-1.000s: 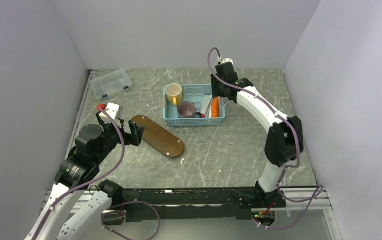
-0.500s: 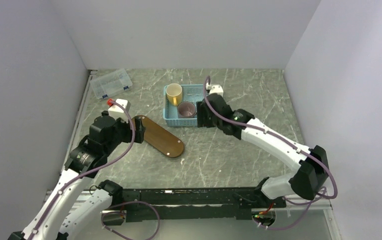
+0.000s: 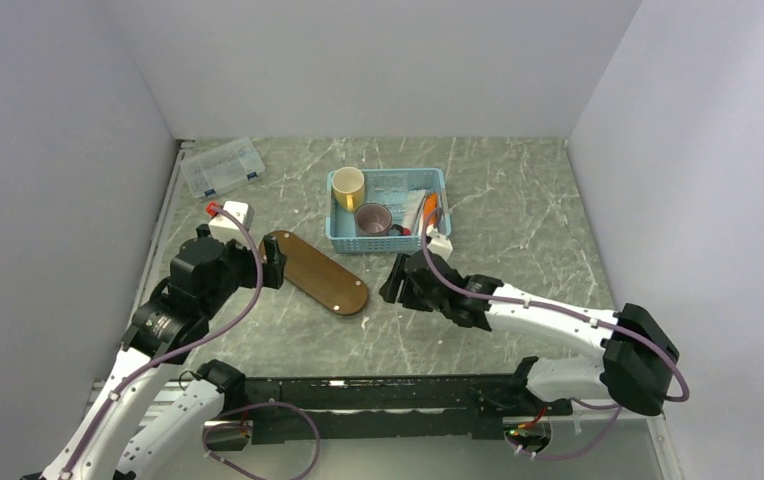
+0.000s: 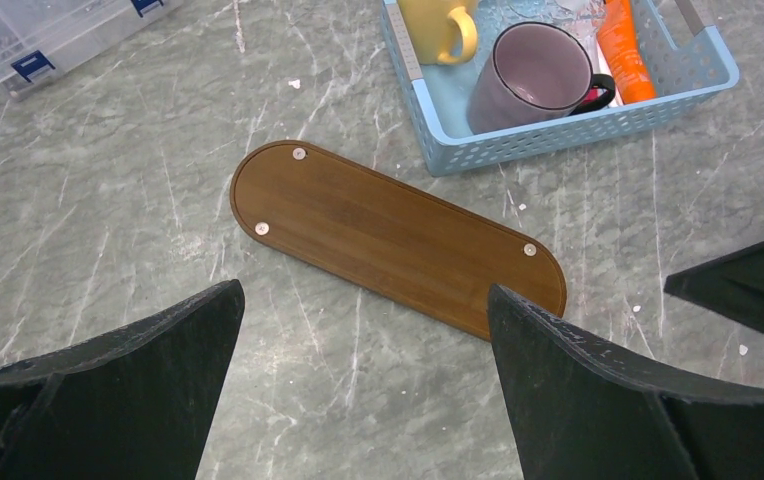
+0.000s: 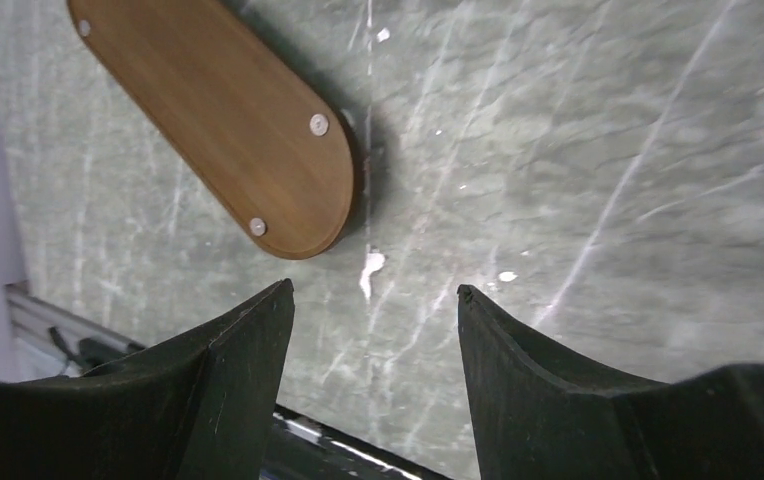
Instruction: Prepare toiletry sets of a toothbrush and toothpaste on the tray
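Tray lies flat on the grey marbled table, left of centre in the top view. It runs diagonally from upper left to lower right and has nothing on it.

Left arm: rises from the lower-left corner of the top view, elbow bent, wrist pointing right. Left gripper sits at the tray's upper-left end. In the left wrist view the jaws stand wide apart with nothing between them, and the tray shows lengthwise in the gap. Contact with the tray: cannot tell.

Right arm: elbow folded low at the far right of the top view, forearm stretched leftward across the table. Right gripper is near the tray's lower-right end, below the basket in the frame. In the right wrist view the jaws are partly spread and hold nothing. Bare table lies between the fingers, and the tray's rounded end is in the upper left of that frame.

Light-blue mesh basket sits at upper centre of the top view, apart from the tray.

Clear organiser box: upper left, well apart from everything else.

Inside the basket: yellow mug at its upper-left corner, purple mug just below it in the frame, and orange tube along the right side.
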`<state>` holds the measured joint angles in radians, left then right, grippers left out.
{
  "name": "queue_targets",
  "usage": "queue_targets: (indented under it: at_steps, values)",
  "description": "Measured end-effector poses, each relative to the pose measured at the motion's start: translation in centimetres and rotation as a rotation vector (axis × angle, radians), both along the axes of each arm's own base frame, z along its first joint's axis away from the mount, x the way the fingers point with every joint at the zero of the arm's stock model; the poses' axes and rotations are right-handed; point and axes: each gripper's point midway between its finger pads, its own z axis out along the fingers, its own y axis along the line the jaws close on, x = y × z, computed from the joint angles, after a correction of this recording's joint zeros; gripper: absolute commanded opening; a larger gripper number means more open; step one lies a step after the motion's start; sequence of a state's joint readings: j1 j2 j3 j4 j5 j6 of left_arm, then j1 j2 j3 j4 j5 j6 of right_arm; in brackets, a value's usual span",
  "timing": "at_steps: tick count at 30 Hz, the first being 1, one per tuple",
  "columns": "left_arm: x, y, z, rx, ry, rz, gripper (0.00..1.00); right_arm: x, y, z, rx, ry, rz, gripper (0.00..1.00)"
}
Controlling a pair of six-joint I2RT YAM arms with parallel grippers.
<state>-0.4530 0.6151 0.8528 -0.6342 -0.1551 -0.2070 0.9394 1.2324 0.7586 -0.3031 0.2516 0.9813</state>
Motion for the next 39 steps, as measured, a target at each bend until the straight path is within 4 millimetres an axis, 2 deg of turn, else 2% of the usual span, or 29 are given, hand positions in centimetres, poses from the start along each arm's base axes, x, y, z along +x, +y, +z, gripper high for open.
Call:
queue_targets:
  at_steps: [8,17,23,29,39]
  values:
    - [-0.1,0.0,0.1,-0.003,-0.006,-0.001,0.99,-1.2,2.6,-2.5,0.241,0.058,-0.105,0.64]
    - [-0.2,0.0,0.3,-0.007,-0.012,-0.004,0.99,-0.7,6.1,-3.6,0.432,0.086,-0.158,0.64]
    - [-0.2,0.0,0.3,-0.008,-0.013,-0.004,0.99,-0.8,7.1,-5.7,0.481,0.122,-0.186,0.62]
    - [-0.2,0.0,0.3,-0.007,-0.013,-0.004,0.99,-1.0,8.2,-7.1,0.544,0.149,-0.201,0.56]
    - [-0.2,0.0,0.3,-0.007,-0.013,-0.004,0.99,-0.9,9.0,-7.6,0.624,0.154,-0.214,0.46]
